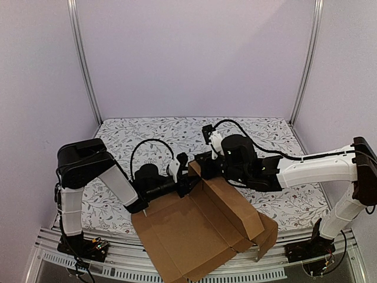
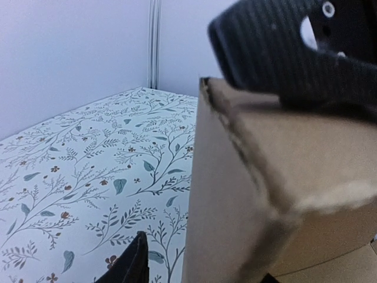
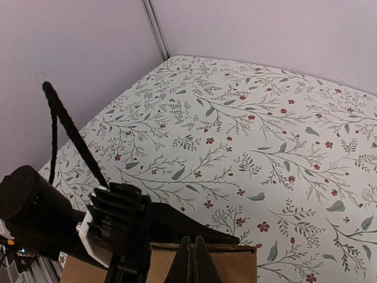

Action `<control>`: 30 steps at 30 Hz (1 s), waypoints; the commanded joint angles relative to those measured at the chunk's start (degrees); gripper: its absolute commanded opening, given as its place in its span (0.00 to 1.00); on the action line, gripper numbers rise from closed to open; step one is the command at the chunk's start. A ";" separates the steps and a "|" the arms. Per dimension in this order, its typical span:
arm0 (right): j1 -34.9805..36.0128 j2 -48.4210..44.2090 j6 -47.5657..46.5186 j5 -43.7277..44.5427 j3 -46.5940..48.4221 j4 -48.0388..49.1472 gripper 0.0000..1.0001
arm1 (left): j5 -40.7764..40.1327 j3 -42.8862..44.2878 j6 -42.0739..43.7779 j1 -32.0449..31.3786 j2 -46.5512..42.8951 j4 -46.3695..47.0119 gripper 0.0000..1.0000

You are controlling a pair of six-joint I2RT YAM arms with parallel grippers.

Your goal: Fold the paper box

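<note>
two fingers (image 3: 185, 260) on the right gripper (image 3: 189, 262) are pressed flat together, no gap, nothing between them, tips sitting right at the top edge of a raised cardboard flap. over to the left gripper (image 1: 187, 174): its jaws are parted and straddle the same upright corner, and in the left wrist view one black finger (image 2: 134, 265) stands just clear of the cardboard wall, while the other finger barely shows behind the flap. so the two grippers meet close together at one corner, nearly touching. one paper box (image 1: 194, 236), brown corrugated and not yet closed up, lies mostly flat at the near edge of the table (image 1: 147, 132) between the two arm bases, overhanging the front rail, with a long flap lifted on its right side and the far corner standing up where the grippers are. two arms reach inward, left one bent low, right one stretched across. one black cable loops over each wrist. floral cloth covers the table, and two metal posts rise at the back corners.
</note>
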 commanded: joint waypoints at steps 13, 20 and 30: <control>0.32 1.45 1.05 -0.28 -2.27 -7.03 0.00 | 1.19 2.56 -2.25 1.52 4.01 10.61 0.07; 0.38 1.39 1.19 -0.22 -2.35 -7.10 0.00 | 2.22 3.03 -2.01 1.69 3.05 10.61 0.00; 0.38 -5.44 -2.64 0.70 3.39 -15.98 0.37 | -6.10 0.46 -0.57 1.69 -1.59 9.05 0.00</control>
